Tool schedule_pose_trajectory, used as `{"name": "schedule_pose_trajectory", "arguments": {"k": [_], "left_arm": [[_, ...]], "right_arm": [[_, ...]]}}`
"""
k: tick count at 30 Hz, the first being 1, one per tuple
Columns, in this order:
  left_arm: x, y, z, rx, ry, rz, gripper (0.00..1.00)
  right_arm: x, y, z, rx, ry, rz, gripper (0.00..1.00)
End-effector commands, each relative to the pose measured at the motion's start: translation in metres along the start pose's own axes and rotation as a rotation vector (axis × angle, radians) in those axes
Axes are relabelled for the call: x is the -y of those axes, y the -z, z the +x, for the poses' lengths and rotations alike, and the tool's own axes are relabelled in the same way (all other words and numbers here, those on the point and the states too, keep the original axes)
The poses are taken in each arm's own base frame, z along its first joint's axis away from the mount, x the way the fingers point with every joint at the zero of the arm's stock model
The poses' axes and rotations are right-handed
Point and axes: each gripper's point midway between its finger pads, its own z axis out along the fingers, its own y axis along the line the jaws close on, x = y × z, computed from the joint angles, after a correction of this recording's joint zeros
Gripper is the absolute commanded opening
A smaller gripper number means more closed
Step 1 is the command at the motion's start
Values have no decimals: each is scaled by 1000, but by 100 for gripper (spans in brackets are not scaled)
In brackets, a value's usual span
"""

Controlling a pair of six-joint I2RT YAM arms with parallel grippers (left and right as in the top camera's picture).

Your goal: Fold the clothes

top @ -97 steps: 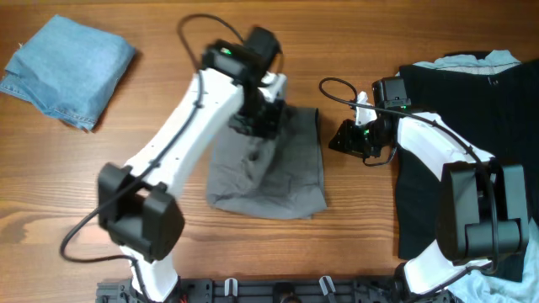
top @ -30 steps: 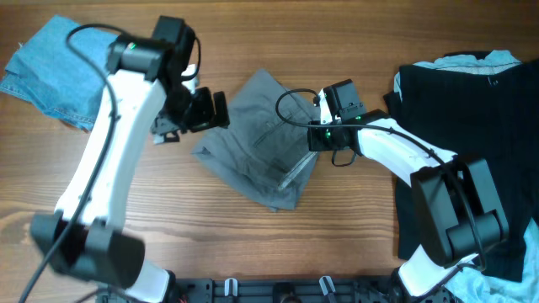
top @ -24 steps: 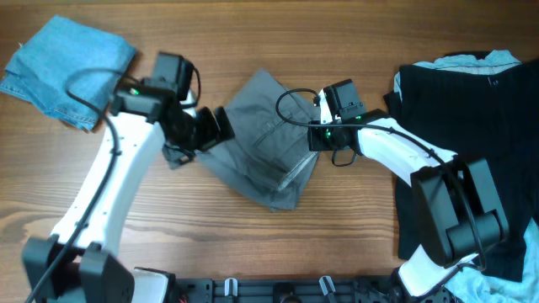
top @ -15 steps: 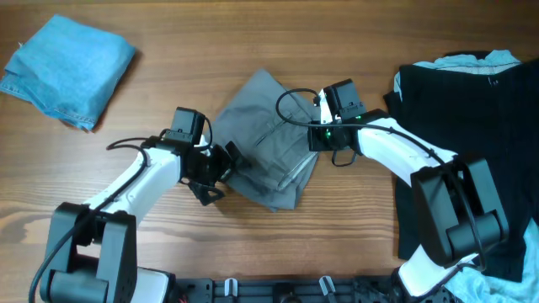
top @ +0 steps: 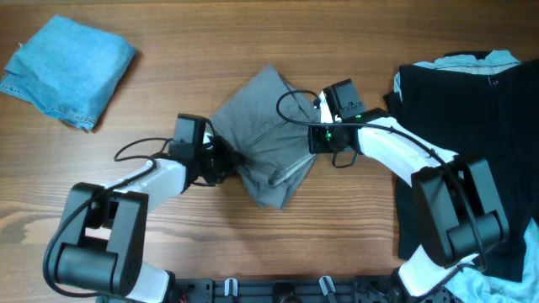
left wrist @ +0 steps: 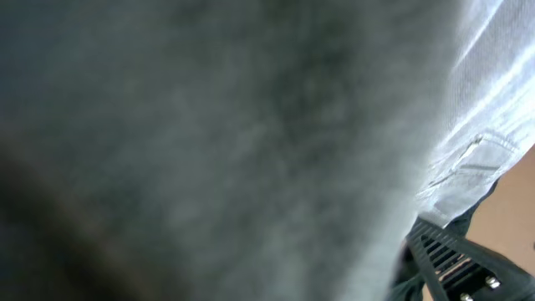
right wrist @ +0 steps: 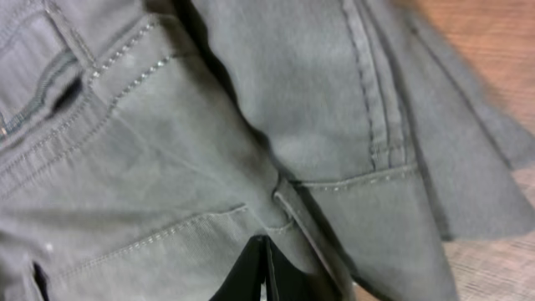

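Wooden tabletop (top: 354, 244), with the big black garment (top: 455, 93) heaped along the right edge. The rumpled grey cotton shorts (top: 265, 139) sit mid-tabletop, and the folded light-blue denim piece (top: 67, 67) is in the far left corner. Left claw (top: 221, 160) is buried at the shorts' left side, right claw (top: 313, 139) at their right edge. Can't tell either grip, honestly.

The shorts (top: 265, 147) are grey, with thin lines of paler grey stitches. The folded denim cloth (top: 67, 67) is light blue. The big garment (top: 472, 126) is black. The table (top: 354, 244) is brown wood with darker stripes. The left arm (top: 147, 178) and right arm (top: 396, 150) are white and black.
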Motion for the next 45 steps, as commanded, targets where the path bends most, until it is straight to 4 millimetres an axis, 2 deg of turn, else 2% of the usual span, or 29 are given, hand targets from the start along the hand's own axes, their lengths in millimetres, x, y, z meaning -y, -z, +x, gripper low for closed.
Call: {"name": "schedule_pose_trajectory", "arguments": {"k": [1,2,4,5,6,7,8,10,13,16,18,21,23,24,25,27,28,30,32,34,37,39,41,45], "left_arm": [[-40,14,-34,88,-23,-100,4],[-40,21,-45,102,-68,-104,4],[-35,29,-58,121,-132,-100,6],[-31,31,-59,116,-152,-91,18],[-25,30,-56,95,-160,-66,42],[-19,29,-49,62,-162,-36,60],[-14,28,-41,20,-159,-1,85],[-7,27,-32,-26,-100,35,88],[-13,27,-36,0,7,6,91],[-18,25,-45,45,69,-19,88],[-16,19,-52,63,126,-2,73],[-23,4,-58,107,104,-43,65],[-21,-11,-55,108,37,-53,58],[-17,-18,-51,101,-40,-45,52],[-13,-22,-48,95,-70,-40,31],[-12,-22,-49,98,-75,-36,10],[-11,-21,-50,96,-100,-27,4],[2,-15,-50,68,-214,24,4],[18,3,-53,44,-289,51,4],[42,29,-64,59,-364,67,4],[96,89,-91,141,-476,95,4],[125,116,-100,173,-499,110,4],[132,120,-99,174,-498,115,4],[115,111,-86,113,-458,49,4]], "right_arm": [[-24,25,1,17,114,-111,7],[-43,38,0,37,181,-207,8],[-57,47,-4,62,220,-277,10],[-57,46,-5,68,222,-278,10],[-53,40,-7,69,220,-262,10],[-51,33,-6,60,216,-258,9],[-50,26,-4,42,207,-259,9],[-49,14,2,8,198,-275,9],[-44,1,5,-14,193,-269,9],[-41,-7,2,-5,219,-254,10],[-39,-9,2,-5,218,-248,10],[-38,-10,3,-10,216,-247,10],[-38,-10,4,-14,214,-246,10],[-38,-10,5,-18,213,-245,9],[-37,-10,7,-25,209,-244,8],[-37,-10,9,-36,204,-242,6],[-36,-8,11,-42,201,-241,5],[-37,1,11,-42,196,-239,5],[-37,19,6,-12,192,-240,5],[-37,43,-3,40,187,-242,5],[-37,83,-18,142,143,-249,6],[-43,103,-25,203,158,-259,6],[-45,107,-28,220,149,-265,6],[-43,100,-29,212,148,-262,6]]}}
